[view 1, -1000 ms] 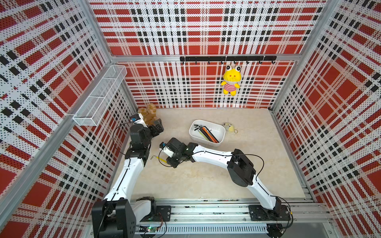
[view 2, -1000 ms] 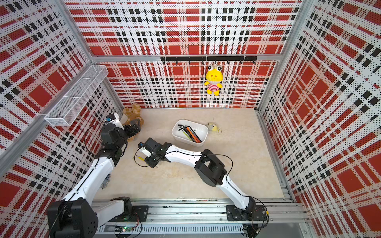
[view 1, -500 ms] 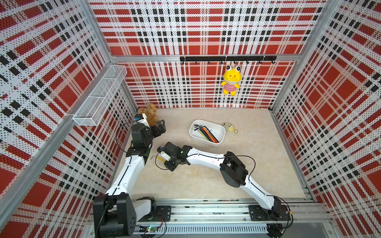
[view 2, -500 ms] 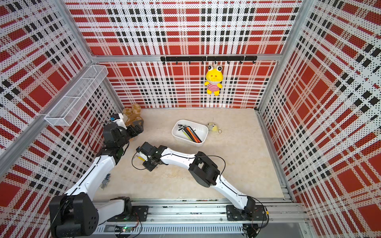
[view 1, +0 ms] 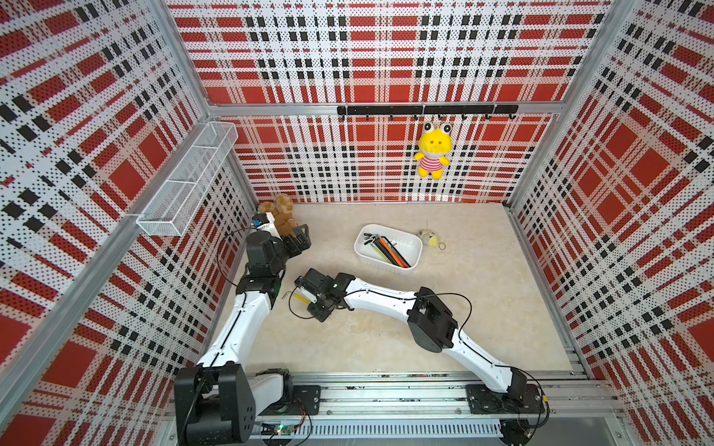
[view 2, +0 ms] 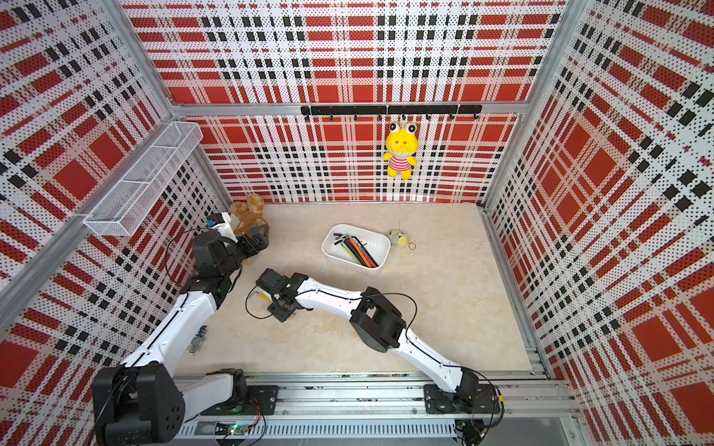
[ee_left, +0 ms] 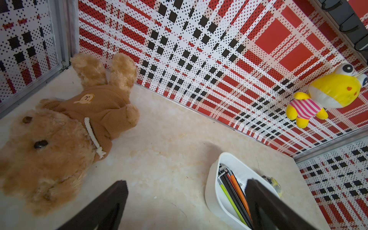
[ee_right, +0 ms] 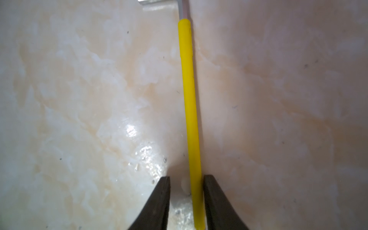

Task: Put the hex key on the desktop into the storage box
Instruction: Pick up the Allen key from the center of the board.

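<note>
Marbled bench (ee_right: 79,99) is sliding past beneath my right claw (ee_right: 186,179), which is now straddling the yellow hex key (ee_right: 188,89); jaws are standing slightly apart, one touching it, so clamping is coming next.

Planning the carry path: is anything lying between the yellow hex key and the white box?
Nothing visible. The key lies on the desktop inside the right claw, and only bare surface runs from it to the box. The left claw hovers off to the side, by the teddy.

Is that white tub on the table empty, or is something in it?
Not empty: the storage box holds several hex keys, black, orange and green.
</note>
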You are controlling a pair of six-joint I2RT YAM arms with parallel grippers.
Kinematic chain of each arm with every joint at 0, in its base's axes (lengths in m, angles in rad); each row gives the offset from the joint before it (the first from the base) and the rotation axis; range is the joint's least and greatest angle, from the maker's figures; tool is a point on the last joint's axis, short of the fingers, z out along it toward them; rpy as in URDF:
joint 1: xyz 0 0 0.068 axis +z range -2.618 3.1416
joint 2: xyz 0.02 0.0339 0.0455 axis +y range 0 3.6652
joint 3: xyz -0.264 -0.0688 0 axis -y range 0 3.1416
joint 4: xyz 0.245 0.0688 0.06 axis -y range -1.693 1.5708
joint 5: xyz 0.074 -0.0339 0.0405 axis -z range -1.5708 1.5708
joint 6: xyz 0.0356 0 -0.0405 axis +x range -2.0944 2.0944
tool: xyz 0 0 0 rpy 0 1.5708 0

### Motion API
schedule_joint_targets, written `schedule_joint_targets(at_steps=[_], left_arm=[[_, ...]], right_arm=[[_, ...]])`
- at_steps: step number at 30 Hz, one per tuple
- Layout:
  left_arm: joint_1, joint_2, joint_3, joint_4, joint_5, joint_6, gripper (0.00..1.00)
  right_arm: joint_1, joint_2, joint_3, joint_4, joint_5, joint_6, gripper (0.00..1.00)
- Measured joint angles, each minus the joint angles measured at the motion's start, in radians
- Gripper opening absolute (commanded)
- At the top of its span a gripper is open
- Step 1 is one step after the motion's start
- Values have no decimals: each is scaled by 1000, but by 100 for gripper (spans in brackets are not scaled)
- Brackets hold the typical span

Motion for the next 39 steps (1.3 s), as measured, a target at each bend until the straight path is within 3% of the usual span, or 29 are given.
schedule_joint_targets(at_steps=[4, 9, 10, 23, 32, 39], left_arm=[[0, -7, 0, -2, -7, 2, 99], [-2, -9, 0, -4, -18, 3, 99], [-2, -9, 1, -7, -18, 3, 99], [-8, -9, 2, -18, -29, 6, 99], [-14, -11, 5, -19, -44, 7, 99], [-14, -13, 5, -19, -45, 7, 99]], right_arm=[[7, 0, 1, -14, 24, -4, 32], [18, 0, 1, -25, 53, -9, 2], [19, 0, 1, -26, 56, -11, 0], [13, -71, -135, 63, 82, -20, 0], [-67, -274, -479, 206, 0, -56, 0], [-151, -403, -606, 286, -16, -102, 0]])
